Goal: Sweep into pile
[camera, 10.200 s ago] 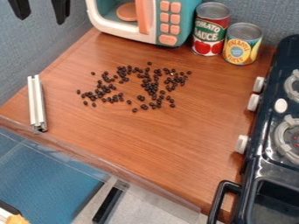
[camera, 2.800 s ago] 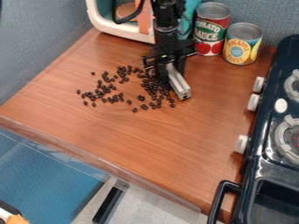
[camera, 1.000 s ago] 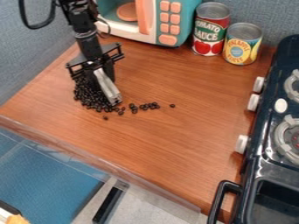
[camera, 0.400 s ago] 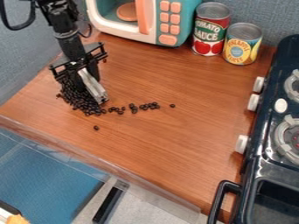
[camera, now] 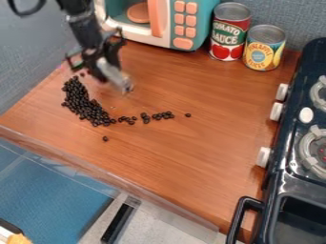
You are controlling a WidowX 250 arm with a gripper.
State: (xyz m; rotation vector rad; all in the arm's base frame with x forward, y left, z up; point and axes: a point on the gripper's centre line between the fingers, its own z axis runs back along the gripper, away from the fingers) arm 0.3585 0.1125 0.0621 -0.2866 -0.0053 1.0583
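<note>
- Nearest, at the bottom, a black bar-shaped piece (camera: 117, 223) slants beneath the front edge of the brown wood-grain counter (camera: 172, 167).
- Along the right side stands a black toy stove (camera: 277, 178) with white knobs (camera: 263, 157), grey burner grates (camera: 312, 148) and a black looped handle (camera: 237, 221) at its near end.
- On the counter's left half, one small round black bean (camera: 105, 139) lies alone, nearer than the rest.
- Behind it, a dense, curved heap of black beans (camera: 86, 106) runs from upper left toward the middle; from its near end a thin, broken line of beans (camera: 146, 118) trails right, ending in a single bean (camera: 188, 115) set apart.
- Just beyond the heap, the black two-finger gripper (camera: 100, 66) hangs from the upper left, its jaws clamped on a silver metal bar (camera: 115, 75) that slants down to the right, apart from the heap's near end.
- At the back are a teal and white toy microwave (camera: 192, 24) with orange buttons, a red-labelled metal can (camera: 228, 35) and, just beside it, a shorter yellow-and-blue-labelled can (camera: 263, 50).
</note>
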